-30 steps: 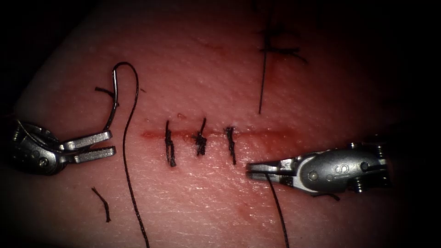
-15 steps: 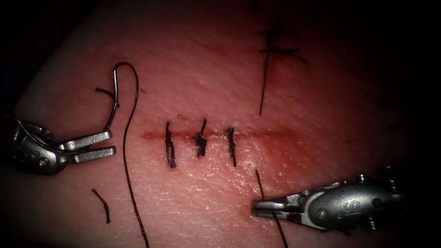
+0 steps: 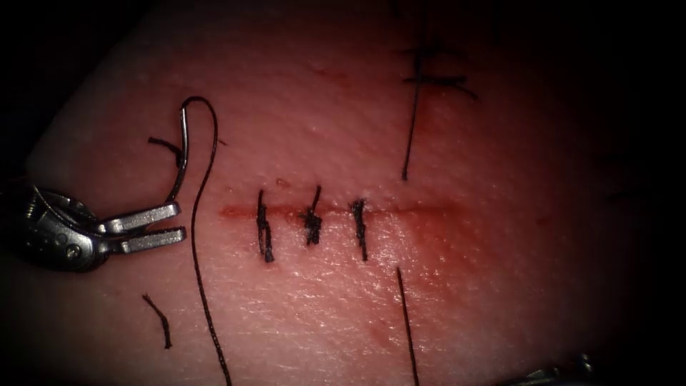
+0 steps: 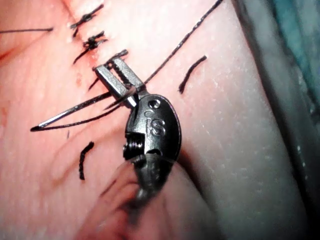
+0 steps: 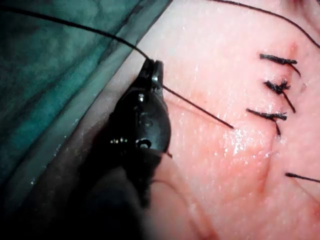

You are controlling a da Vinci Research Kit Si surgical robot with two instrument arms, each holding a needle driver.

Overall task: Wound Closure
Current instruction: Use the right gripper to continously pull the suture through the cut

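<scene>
Needle (image 3: 180, 154) out of tissue (image 3: 500, 236), lying left of cut (image 3: 421, 211), thread (image 3: 202, 286) trailing nearer. Left tool (image 3: 179, 221) holds needle near pointed end, between slightly parted jaws. Three stitches (image 3: 312, 221) cross cut. Right tool (image 5: 152, 70) near tissue edge, jaws clamped on thread running into tissue beside cut.

Silver left tool (image 3: 146, 227) with flat fingers (image 3: 143, 214), screw, engraved "S".

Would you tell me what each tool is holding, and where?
Left tool: the needle, near its lower end, outside the tissue. Right tool: the thread.
</scene>
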